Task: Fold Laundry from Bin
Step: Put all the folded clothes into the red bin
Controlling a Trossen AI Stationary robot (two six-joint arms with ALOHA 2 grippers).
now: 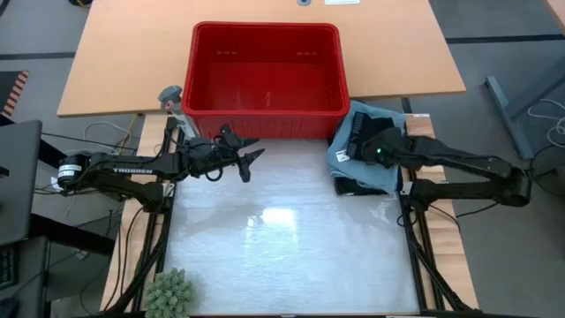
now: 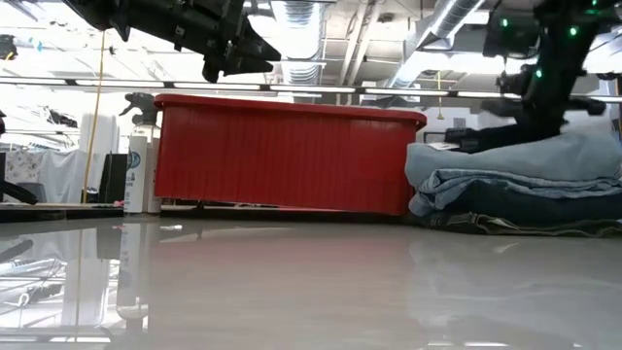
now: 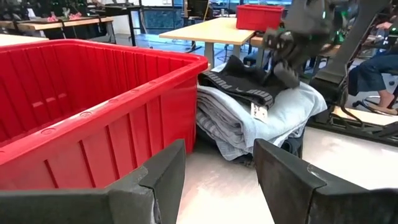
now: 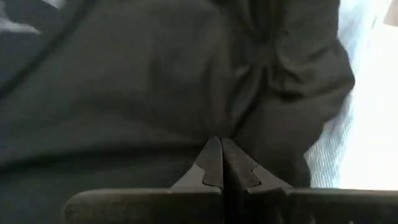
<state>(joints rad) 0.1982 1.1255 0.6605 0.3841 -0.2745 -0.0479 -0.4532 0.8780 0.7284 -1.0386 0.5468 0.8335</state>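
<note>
Now, risk: my right pincer (image 1: 364, 141) sits with fingers pressed together on top of the stack; if they have caught a fold of the dark garment (image 4: 155, 81), lifting away could drag it off and undo the pile. I cannot tell whether cloth is pinched between the tips.
Second risk: the folded stack (image 2: 515, 185) lies at the right edge of the counter (image 1: 282, 238), just beside the red bin (image 1: 265, 75); a sideways pull could tip it off.
Right pincer: closed tight, tips pointing into the dark garment, right of centre in the high view.
Left pincer (image 1: 250, 155): fingers apart, holding nothing, hanging above the counter at centre left, just in front of the bin's near wall.
Laundry: folded pile, dark piece on top, light blue and striped grey-blue beneath, directly under my right pincer.
Bin: upper centre, no cloth visible inside.
</note>
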